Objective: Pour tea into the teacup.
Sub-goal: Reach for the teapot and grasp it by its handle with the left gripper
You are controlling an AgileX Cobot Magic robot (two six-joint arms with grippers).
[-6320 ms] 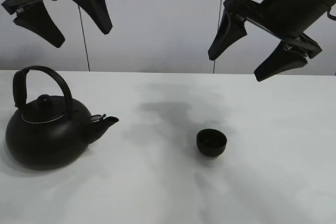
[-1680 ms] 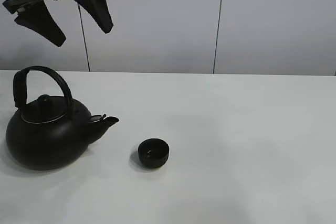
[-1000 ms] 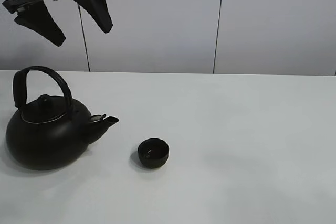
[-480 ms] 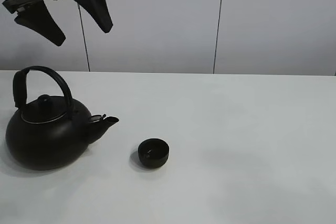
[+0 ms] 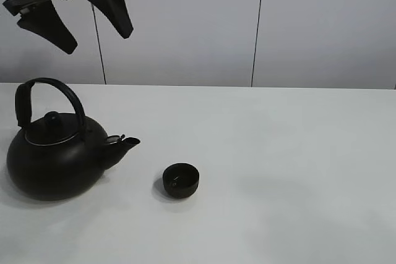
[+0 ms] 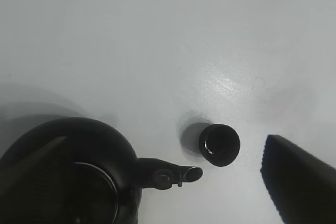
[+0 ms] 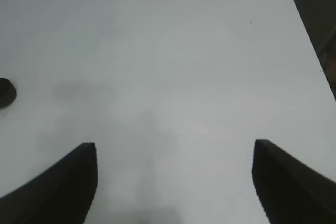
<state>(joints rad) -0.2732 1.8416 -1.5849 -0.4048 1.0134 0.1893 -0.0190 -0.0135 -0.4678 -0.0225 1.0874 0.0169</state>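
Observation:
The small black teacup [image 5: 180,180] stands upright on the white table [image 5: 291,153], just right of the spout [image 5: 127,143] of the big black kettle [image 5: 52,162]. No tea stream shows. My left gripper [image 5: 97,40] is open and empty, high above the kettle. In the left wrist view the teacup [image 6: 219,144] and the kettle [image 6: 79,182] lie far below between the spread fingers [image 6: 299,177]. My right gripper [image 7: 174,144] is open and empty over bare table, outside the exterior view. The teacup [image 7: 6,93] shows at the edge of the right wrist view.
The kettle's arched handle [image 5: 52,91] stands upright over its lid [image 5: 52,119]. A grey panelled wall [image 5: 260,23] runs behind the table. The table's rounded corner and side edge [image 7: 307,40] show in the right wrist view.
Since 6.3 s ago the teacup stands further left, close to the kettle's spout, and my right gripper has left the exterior view. Nothing has moved in the last 1.7 s.

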